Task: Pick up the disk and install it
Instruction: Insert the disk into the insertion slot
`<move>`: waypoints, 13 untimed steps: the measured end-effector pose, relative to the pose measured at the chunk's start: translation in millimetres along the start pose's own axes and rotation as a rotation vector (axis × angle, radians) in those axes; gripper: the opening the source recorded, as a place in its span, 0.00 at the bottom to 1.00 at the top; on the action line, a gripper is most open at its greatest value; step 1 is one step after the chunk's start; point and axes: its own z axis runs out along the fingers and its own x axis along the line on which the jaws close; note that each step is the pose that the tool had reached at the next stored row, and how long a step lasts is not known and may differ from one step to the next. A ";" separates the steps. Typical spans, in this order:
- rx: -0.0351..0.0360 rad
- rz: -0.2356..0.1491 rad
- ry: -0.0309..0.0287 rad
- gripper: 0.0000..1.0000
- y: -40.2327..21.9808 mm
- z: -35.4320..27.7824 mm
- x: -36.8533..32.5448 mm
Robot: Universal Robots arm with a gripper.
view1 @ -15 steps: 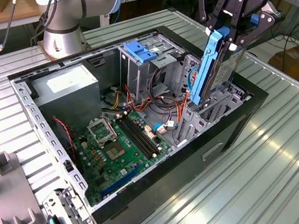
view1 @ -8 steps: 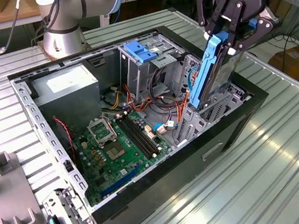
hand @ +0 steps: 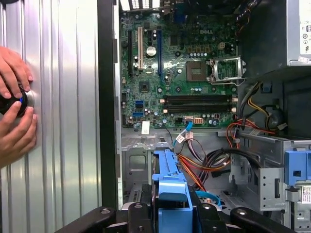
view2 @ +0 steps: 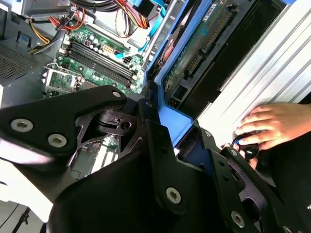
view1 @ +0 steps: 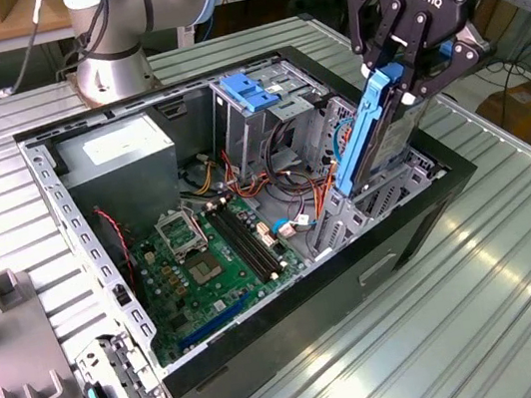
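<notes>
disk [view1: 368,132]: blue rails, grey body. end effector [view1: 408,80]: black. motherboard [view1: 209,258]: green. table [view1: 503,293]: silver, ribbed stripes. cables [hand: 204,162]: red, orange, yellow. computer case [view1: 274,379]: black outside, grey inside.

Ribbed metal table [view1: 466,314], open computer case [view1: 299,347] standing on it, grey fixture [view1: 16,375] at the exterior view's left

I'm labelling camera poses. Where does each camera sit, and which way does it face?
Exterior view: off the arm, looking down obliquely at the open computer case; shows the arm and the gripper clamping the disk.
First wrist view: on the wrist, looking past the gripper's base onto the motherboard.
Second wrist view: on the wrist, looking past its linkage along the disk.
Both wrist views share the motherboard and a person's hand.
</notes>
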 end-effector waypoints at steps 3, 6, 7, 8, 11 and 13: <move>0.0000 0.000 0.0002 0.37 0.0 2.6 0.8; 0.0000 0.000 0.0001 0.37 0.0 4.9 1.1; 0.0000 0.000 0.0002 0.37 0.0 5.4 1.2; 0.0000 0.000 0.0001 0.37 0.0 6.0 1.2; 0.0000 0.000 0.0002 0.37 0.0 7.9 1.2; 0.0000 0.000 0.0001 0.37 0.0 9.7 1.3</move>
